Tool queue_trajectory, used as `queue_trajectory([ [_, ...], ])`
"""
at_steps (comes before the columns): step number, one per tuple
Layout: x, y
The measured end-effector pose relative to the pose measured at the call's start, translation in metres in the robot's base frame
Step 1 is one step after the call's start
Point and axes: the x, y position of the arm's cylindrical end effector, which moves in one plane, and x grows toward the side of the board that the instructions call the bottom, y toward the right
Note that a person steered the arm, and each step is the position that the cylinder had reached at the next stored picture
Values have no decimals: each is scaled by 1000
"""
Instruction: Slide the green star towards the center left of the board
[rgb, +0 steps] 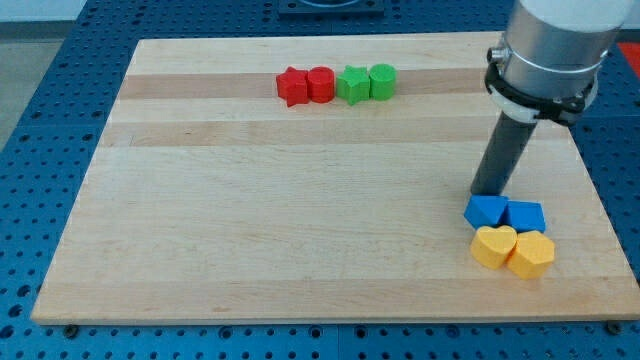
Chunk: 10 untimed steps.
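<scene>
My tool (489, 193), a bare rod clamped on nothing, touches the blue blocks (487, 211), with the green star (352, 85) far up-left of it between red cylinder (320, 84) and green cylinder (382, 80), so a careless shove could drag those neighbours along.

Green star block (352, 85) wedged btwn red cylinder block (321, 84) at 9 o'clock & green cylinder block (382, 80) at 3; wooden tabletop (250, 220) open at 6-8 o'clock.

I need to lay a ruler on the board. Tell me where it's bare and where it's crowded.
Bare: the board below the top row, left of my tip. Crowded: top row of red star, red cylinder, green star, green cylinder; and the lower right cluster of two blue blocks and two yellow blocks.
</scene>
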Motion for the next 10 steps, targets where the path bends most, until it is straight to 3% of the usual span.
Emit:
queue_trajectory([
  [4, -157, 0],
  [6, -212, -10],
  [10, -205, -61],
])
